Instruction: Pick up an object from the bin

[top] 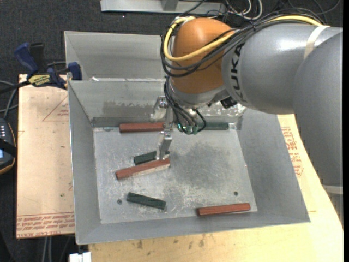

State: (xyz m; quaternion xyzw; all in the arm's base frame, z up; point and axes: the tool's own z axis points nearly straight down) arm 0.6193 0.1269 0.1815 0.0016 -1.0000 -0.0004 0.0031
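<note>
My gripper [164, 145] hangs below the arm's orange cover, near the middle of the bin and a little towards the back. Its tip comes down onto the right end of a long red-brown stick [139, 169] that lies slanted on the bin floor. A short dark green piece [144, 158] lies just above that stick, to the left of the gripper's tip. Another red-brown stick [140, 127] lies flat along the back wall, left of the gripper.
A dark green stick [146, 200] lies near the front left and a red-brown stick [223, 209] near the front right. A dark green stick [217, 126] rests at the back wall under the arm. The arm covers the bin's back right.
</note>
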